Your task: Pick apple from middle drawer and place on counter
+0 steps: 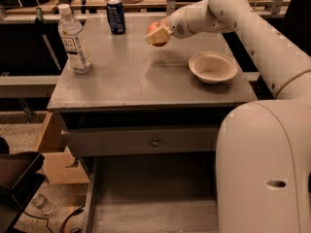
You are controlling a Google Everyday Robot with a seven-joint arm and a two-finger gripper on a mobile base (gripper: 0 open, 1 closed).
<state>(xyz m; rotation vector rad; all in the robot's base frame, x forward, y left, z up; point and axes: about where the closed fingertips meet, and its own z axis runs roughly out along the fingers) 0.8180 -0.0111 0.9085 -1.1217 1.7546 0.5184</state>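
My gripper (158,35) is over the far middle of the counter (131,76), shut on the apple (155,28), a small red and yellowish fruit held just above the surface. The white arm reaches in from the right. The middle drawer (150,198) stands pulled open below the cabinet front, its bare grey floor showing.
A clear water bottle (74,39) stands at the counter's left. A dark blue can (116,16) stands at the back. A white bowl (213,67) sits at the right. The robot's white body (265,169) covers the lower right. A closed drawer front with a knob (155,142) sits above the open drawer.
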